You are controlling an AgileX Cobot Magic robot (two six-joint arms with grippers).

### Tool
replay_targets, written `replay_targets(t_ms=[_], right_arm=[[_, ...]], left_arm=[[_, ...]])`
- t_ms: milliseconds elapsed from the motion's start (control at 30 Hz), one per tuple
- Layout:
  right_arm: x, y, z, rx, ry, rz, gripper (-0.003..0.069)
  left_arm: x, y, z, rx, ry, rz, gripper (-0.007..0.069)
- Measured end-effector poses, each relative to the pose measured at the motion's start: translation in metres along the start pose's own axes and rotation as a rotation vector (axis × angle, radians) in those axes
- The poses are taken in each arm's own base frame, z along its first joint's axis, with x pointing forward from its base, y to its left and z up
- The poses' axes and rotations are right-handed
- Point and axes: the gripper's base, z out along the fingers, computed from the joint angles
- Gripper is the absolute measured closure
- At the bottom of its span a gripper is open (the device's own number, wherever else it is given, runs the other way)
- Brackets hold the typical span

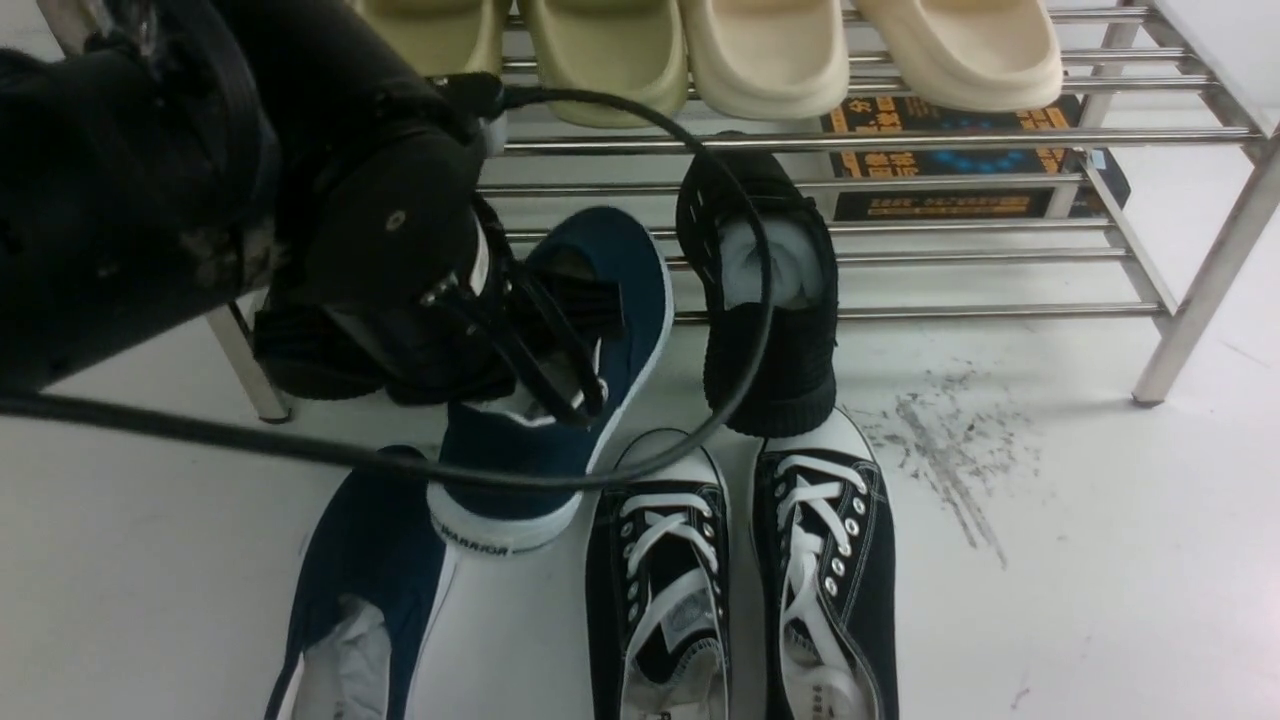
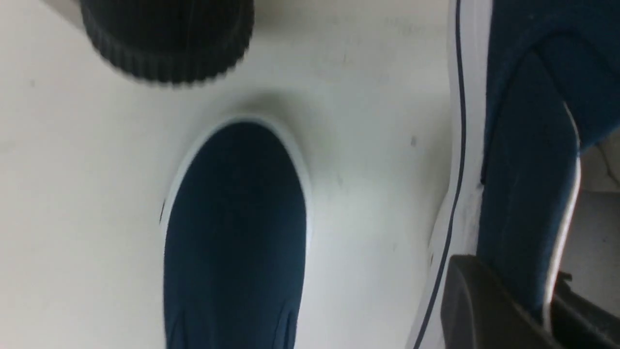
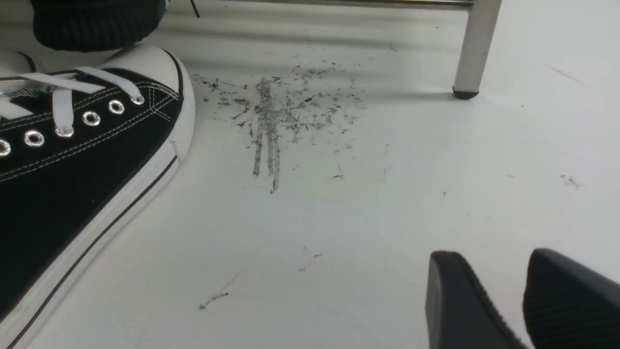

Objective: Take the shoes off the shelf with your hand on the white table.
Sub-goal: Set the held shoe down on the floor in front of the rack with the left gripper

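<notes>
At centre, our left hand (image 2: 547, 300) is closed on one navy slip-on (image 1: 630, 330). Our right hand (image 3: 503, 291) stands slightly open, empty. Dark scuffs (image 1: 950, 440) mark the glossy white worktop (image 1: 1080, 560) at right.

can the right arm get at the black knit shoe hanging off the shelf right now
Probably yes; nothing stands between the right fingers and the shoe, though the left arm's cable may hamper.

The clogs (image 1: 770, 55) are sitting in a row on the rack's (image 1: 1000, 137) upper tier. A box (image 1: 930, 190) is lying behind the rack's front bars, toward the right. One knit sneaker (image 1: 770, 350) is jutting forward over the lower tier's front edge. Before the rack, on the worktop (image 1: 1050, 600), the two lace-up sneakers (image 1: 830, 570) are lying side by side. Left of them is lying one slip-on (image 1: 370, 560); the other slip-on (image 1: 510, 470) is slanting between, nearer the rack.
</notes>
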Motion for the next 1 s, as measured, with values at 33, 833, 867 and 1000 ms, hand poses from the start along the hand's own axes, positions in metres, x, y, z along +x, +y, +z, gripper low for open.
replay_targets(t_ms=[33,833,867,1000], right_arm=[[0.000,0.000,0.000,0.000,0.000,0.000,0.0422],[0.000,0.000,0.000,0.000,0.000,0.000,0.0421],[0.000,0.000,0.000,0.000,0.000,0.000,0.0421],[0.000,0.000,0.000,0.000,0.000,0.000,0.0421]], left_arm=[[0.007,0.001,-0.001,-0.005,0.018,-0.001,0.0599],[0.081,0.023,0.034,-0.067,0.162,-0.130,0.0599],[0.082,0.023,0.035,-0.064,0.161,-0.135,0.0599],[0.082,0.023,0.035,-0.058,0.158,-0.153,0.0598]])
